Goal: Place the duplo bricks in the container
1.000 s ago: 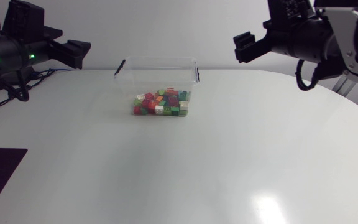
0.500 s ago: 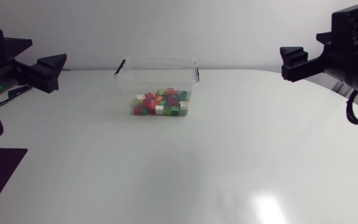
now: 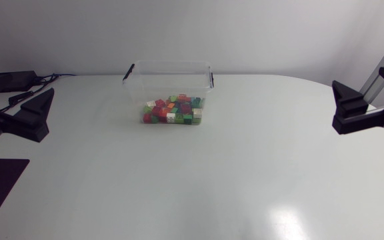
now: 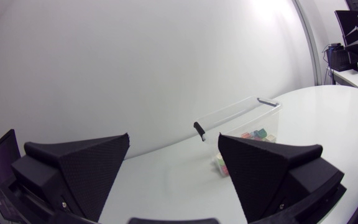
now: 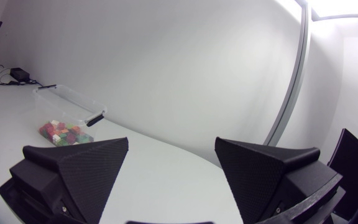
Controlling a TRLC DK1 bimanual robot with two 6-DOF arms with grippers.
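One container (image 3: 169, 72), dozens of duplo bricks (image 3: 173, 111), one left gripper (image 4: 174, 138), one right gripper (image 5: 171, 141)

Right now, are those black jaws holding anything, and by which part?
Nothing. Both arms' jaws stand open and empty, well apart from the container; the duplo bricks lie inside it.

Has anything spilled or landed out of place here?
Nothing stands out. The duplo bricks lie inside the clear container, which stands upright, with none loose on the table. The left gripper and right gripper are open and empty.
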